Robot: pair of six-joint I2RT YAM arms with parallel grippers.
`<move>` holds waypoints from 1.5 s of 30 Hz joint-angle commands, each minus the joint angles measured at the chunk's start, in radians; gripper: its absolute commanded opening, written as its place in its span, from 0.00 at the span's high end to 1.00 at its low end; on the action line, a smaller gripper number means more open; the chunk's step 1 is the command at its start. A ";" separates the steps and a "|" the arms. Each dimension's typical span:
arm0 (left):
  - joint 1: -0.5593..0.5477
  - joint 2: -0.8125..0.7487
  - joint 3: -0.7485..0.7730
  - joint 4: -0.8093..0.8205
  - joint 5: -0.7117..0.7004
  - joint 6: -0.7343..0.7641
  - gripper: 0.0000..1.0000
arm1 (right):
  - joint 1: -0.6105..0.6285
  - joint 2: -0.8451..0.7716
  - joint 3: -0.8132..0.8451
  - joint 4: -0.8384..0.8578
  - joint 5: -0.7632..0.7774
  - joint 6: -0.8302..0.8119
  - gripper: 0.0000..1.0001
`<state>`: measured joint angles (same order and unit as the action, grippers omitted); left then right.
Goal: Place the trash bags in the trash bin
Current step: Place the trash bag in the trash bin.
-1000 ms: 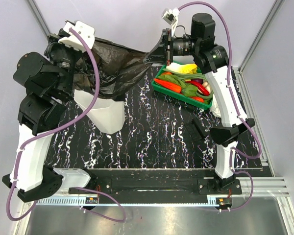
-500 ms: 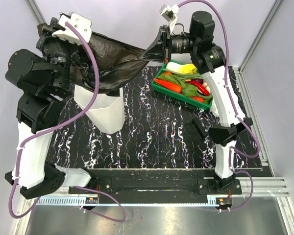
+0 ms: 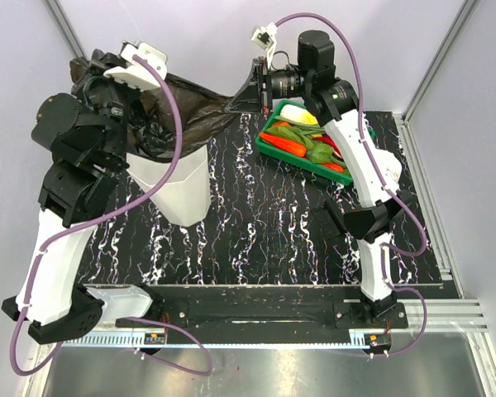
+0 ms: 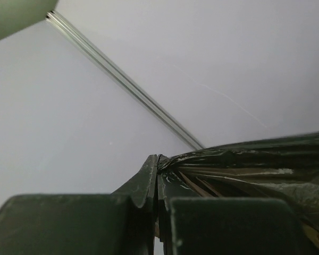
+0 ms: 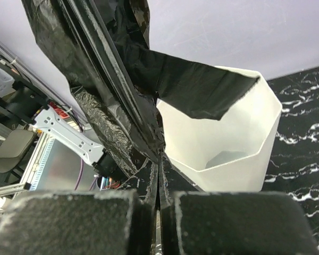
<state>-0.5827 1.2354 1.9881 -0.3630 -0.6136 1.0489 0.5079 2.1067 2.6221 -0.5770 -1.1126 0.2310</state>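
Observation:
A black trash bag point(image 3: 190, 103) hangs stretched in the air between my two grippers, above the back of the table. My left gripper point(image 3: 95, 70) is shut on its left end; in the left wrist view the film point(image 4: 255, 170) runs out from between the closed fingers. My right gripper point(image 3: 246, 93) is shut on its right end; in the right wrist view the bag point(image 5: 111, 90) rises from the closed fingers. The white faceted trash bin point(image 3: 178, 186) stands open below the bag's left half, and it shows in the right wrist view point(image 5: 228, 154).
A green tray of vegetables point(image 3: 310, 147) sits at the back right, below the right arm. The black marbled table top point(image 3: 264, 240) spreads in front of the bin. Grey walls close in behind and at both sides.
The right gripper has moved with the bag, to the left and slightly toward the front; the left one has hardly moved. The bag now hangs more bunched over the bin.

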 commanded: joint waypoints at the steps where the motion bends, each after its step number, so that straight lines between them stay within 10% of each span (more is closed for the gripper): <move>1: 0.029 -0.019 -0.092 -0.013 -0.035 -0.039 1.00 | 0.000 -0.004 -0.034 -0.053 0.039 -0.044 1.00; 7: 0.046 0.018 -0.014 -0.307 -0.017 -0.098 1.00 | 0.000 -0.031 -0.097 -0.127 0.051 -0.097 1.00; 45: 0.038 -0.128 0.046 -0.720 0.124 0.042 1.00 | 0.069 -0.280 -0.533 -0.012 -0.018 0.076 1.00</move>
<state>-0.5430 1.1320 2.0464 -1.0332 -0.4957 1.0554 0.5682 1.8637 2.1136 -0.6155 -1.1107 0.2981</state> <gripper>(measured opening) 0.012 0.007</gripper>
